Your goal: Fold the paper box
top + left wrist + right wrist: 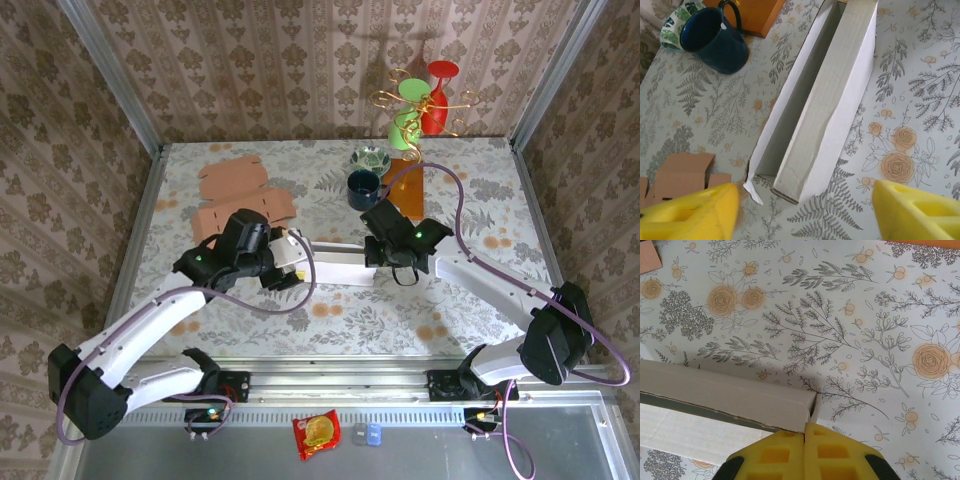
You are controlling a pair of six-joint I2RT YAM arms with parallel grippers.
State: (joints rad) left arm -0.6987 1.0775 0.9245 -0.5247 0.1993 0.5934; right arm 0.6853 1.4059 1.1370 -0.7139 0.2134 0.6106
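The top external camera sits high above and behind the arms, looking down and forward over the whole table (470, 300), whose near edge lies at the bottom. The left wrist camera looks steeply down from fairly close, facing along the white paper box (335, 264) (835, 100) toward the blue mug (362, 188) (715, 42). The right wrist camera hangs very near the tablecloth, facing almost straight down at one box end (715, 390). All three views share the box; the top and left wrist views share the mug.

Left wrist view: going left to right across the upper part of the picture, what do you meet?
In order: patterned bowl → blue mug → orange board → white paper box.
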